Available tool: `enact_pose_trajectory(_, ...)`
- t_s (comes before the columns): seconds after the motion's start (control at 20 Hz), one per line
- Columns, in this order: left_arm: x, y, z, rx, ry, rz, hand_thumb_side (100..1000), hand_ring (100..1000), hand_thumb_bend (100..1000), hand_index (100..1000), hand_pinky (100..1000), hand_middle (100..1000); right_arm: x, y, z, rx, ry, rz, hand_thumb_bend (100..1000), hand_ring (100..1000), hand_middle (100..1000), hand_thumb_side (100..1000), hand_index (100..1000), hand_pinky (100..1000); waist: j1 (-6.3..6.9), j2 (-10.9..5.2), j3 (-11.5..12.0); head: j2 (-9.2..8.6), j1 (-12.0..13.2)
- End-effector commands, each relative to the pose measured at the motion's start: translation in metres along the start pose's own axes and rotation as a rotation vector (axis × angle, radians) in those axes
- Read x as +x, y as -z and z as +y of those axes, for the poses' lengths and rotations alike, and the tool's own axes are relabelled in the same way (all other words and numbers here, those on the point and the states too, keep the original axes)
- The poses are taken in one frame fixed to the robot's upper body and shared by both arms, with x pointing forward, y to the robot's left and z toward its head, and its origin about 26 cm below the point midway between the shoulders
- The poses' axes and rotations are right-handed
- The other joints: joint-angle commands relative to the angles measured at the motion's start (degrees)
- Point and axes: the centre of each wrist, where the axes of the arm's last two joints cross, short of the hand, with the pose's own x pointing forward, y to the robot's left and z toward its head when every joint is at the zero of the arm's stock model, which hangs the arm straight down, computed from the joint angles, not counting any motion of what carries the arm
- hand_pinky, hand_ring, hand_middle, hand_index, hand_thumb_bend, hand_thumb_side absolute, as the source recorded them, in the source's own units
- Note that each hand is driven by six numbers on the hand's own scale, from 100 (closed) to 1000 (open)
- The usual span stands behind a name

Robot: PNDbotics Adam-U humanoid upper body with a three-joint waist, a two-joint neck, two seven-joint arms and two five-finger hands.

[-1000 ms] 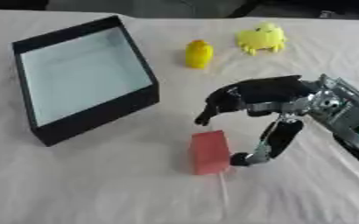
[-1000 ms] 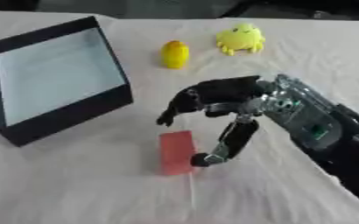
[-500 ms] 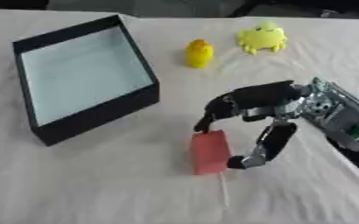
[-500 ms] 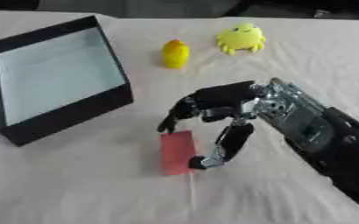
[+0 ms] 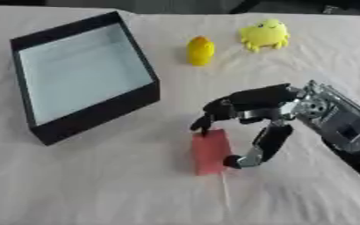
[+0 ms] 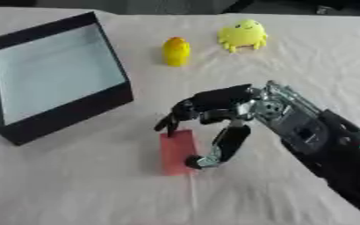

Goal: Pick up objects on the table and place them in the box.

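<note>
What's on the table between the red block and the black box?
Nothing. Only bare white cloth lies between the red block and the black box, seen in the left eye view.

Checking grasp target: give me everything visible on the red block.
The red block is a thick, plain rectangular piece, matte red-pink, with no markings visible. It lies on the cream tablecloth, long side running roughly toward the camera, right of the black box and apart from it. The right hand brackets it: curled fingers at its far edge, thumb at its right edge. It is not lifted.
</note>
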Motion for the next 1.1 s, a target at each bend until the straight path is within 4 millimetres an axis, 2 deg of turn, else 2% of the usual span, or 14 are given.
enact_pose_trajectory(0.05,0.007,0.003,0.001,-0.009,0.012,-0.027,888,749,167,802,874,777,0.0,-0.006,-0.004,0.027,-0.051,-0.005,324,799,735,414,965,991,0.19,-0.44,0.04,-0.08,-0.04)
enact_pose_trajectory(0.2,0.007,0.003,0.002,-0.007,0.014,-0.029,887,749,167,801,874,777,0.007,-0.009,-0.014,-0.009,-0.11,-0.021,385,827,747,379,966,1000,0.19,-0.44,0.03,-0.08,-0.16)
enact_pose_trajectory(0.6,0.007,0.003,0.002,-0.009,0.017,-0.027,888,748,165,799,874,776,0.014,-0.013,-0.019,-0.041,-0.145,-0.028,375,842,758,362,969,1000,0.14,-0.05,0.02,-0.08,-0.23)
enact_pose_trajectory(0.85,0.006,0.003,0.002,-0.008,0.018,-0.024,889,748,166,798,874,776,0.014,-0.014,-0.017,-0.049,-0.132,-0.02,386,851,768,337,975,1000,0.13,0.18,0.05,-0.08,-0.37)
enact_pose_trajectory(1.0,0.007,0.003,0.002,-0.009,0.018,-0.027,889,748,166,798,875,776,0.011,-0.013,-0.011,-0.032,-0.102,-0.006,338,856,773,350,985,1000,0.11,0.26,0.12,-0.08,-0.5)
enact_pose_trajectory(1.1,0.007,0.003,0.001,-0.01,0.018,-0.027,890,748,166,798,875,776,0.006,-0.01,-0.005,-0.014,-0.074,0.004,343,857,776,345,990,1000,0.1,0.3,0.16,-0.08,-0.55)
